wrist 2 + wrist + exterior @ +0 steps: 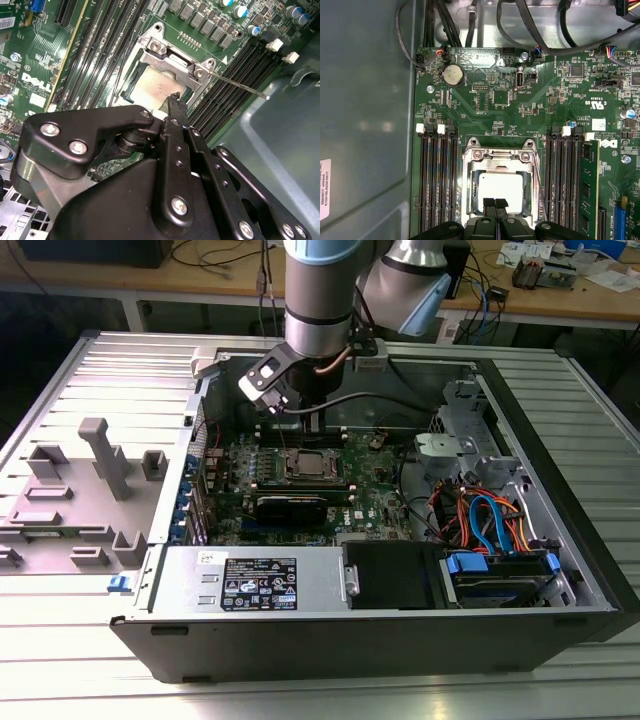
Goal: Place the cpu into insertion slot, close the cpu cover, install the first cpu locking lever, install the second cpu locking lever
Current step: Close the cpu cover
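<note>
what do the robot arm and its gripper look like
The arm is a thick silver-grey tube with pale blue caps. A black cable and a thin copper-coloured cable loop off its wrist, beside a small black-and-white block. The gripper is matte black: flat linked plates held by silvery screws, narrowing to two slim jaws.

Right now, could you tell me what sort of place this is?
Likely a robotics lab: a robot arm over an opened computer case on a ribbed metal table, cable-strewn workbench behind.
</note>
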